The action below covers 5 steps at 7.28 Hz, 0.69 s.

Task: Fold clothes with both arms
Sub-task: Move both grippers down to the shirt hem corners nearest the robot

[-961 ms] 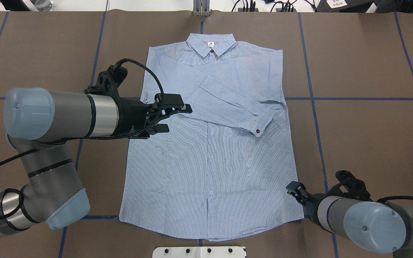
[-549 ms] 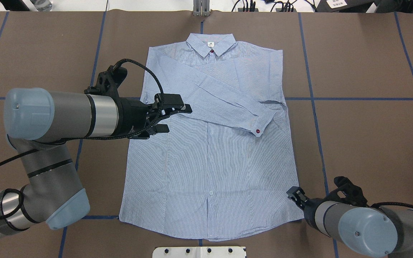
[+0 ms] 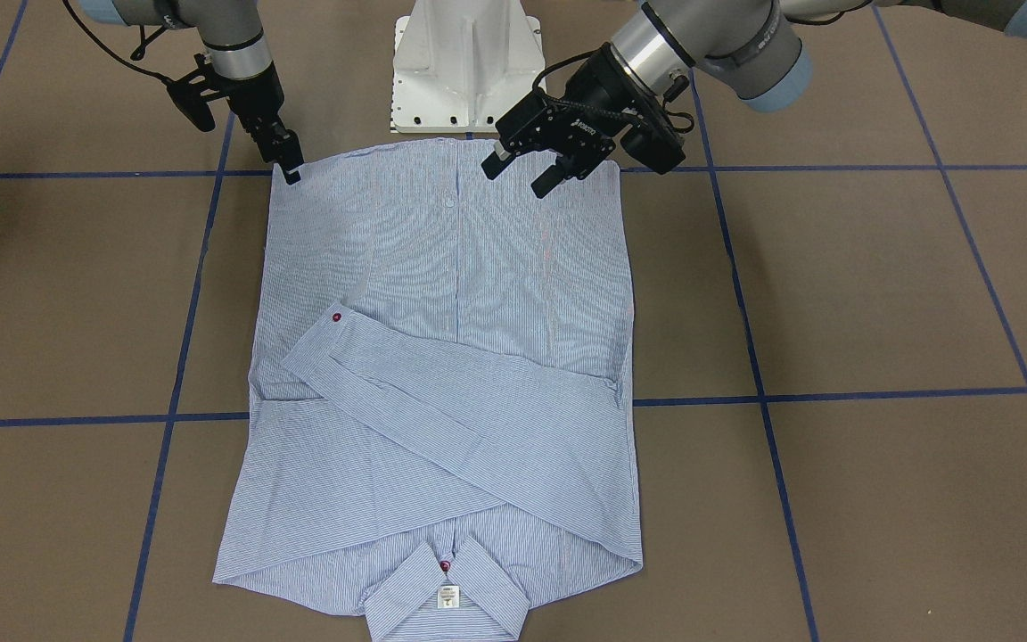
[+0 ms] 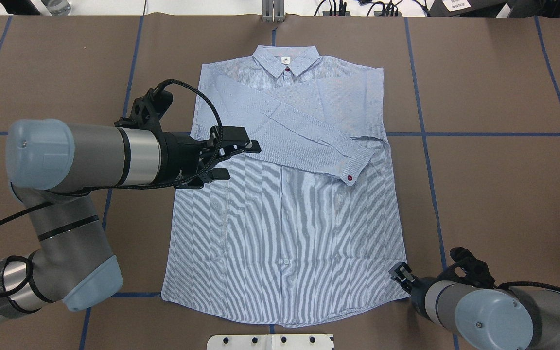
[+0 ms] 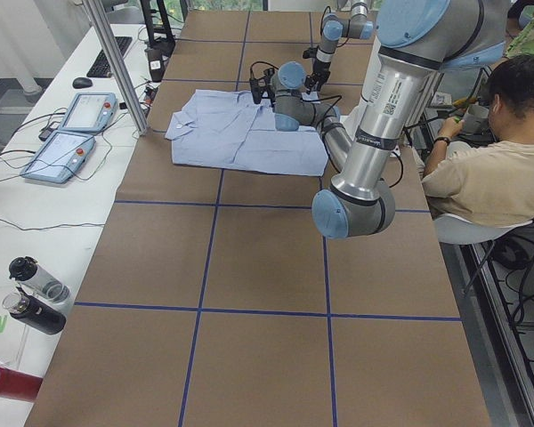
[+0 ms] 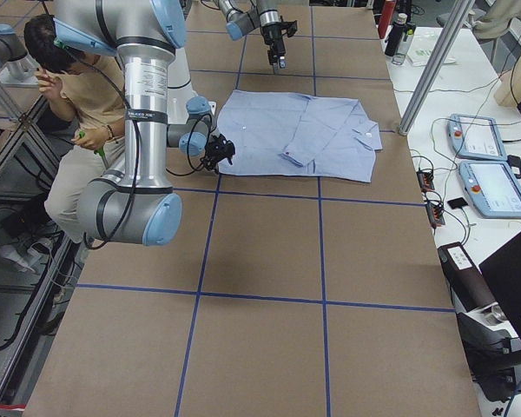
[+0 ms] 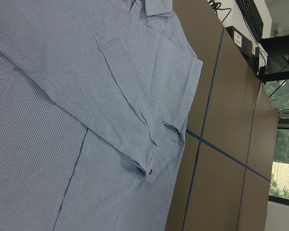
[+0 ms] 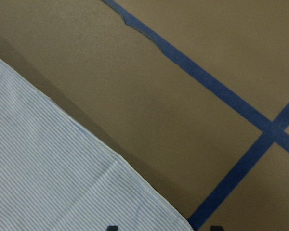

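I have the light blue, finely striped long-sleeved button-up shirt (image 4: 285,218) lying flat, front up, on the brown surface (image 4: 494,194) with its blue tape grid. In my overhead view its collar (image 4: 286,61) is at 12 o'clock and its hem at 6 o'clock. One sleeve (image 4: 304,131) is folded across the chest and runs down toward 4 o'clock. It ends in a cuff (image 4: 355,170) with a dark red button.

My black two-finger left hand (image 4: 238,160) sits at the shirt's 9 o'clock edge, just where the folded sleeve begins. Its fingers are spread wide and nothing is between them. Its wrist camera looks down on the chest and cuff from well above, so the hand is clear of the cloth.

My black right hand (image 3: 291,169) is low at the hem corner, at about 5 o'clock on the shirt. In its wrist camera the two fingertips (image 8: 111,227) show apart at the bottom edge, with the hem corner lying between them. The hand is parted and clamps nothing. I cannot tell whether a tip touches the cloth.

The white pedestal base (image 3: 467,62) stands just beyond the hem at 6 o'clock.
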Each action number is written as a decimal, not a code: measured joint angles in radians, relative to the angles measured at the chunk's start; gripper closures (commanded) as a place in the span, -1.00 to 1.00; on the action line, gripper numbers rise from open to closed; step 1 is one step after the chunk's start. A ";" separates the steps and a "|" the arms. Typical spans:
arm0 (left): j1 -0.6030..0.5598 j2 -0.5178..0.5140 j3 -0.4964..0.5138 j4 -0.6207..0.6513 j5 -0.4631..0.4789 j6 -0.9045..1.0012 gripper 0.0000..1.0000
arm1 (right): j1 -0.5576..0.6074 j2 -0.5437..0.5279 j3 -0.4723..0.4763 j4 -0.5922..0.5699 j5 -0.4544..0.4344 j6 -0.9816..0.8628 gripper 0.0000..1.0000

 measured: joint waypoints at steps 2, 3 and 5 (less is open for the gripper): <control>0.000 0.000 0.003 0.000 0.000 0.000 -0.98 | -0.003 -0.001 -0.002 -0.001 0.005 0.002 0.01; 0.000 0.001 0.004 0.000 0.000 0.000 -0.98 | -0.006 -0.002 -0.003 -0.001 0.006 0.003 0.31; 0.000 0.001 0.005 0.000 0.000 0.000 -0.98 | -0.007 -0.005 -0.005 -0.001 0.008 0.003 0.99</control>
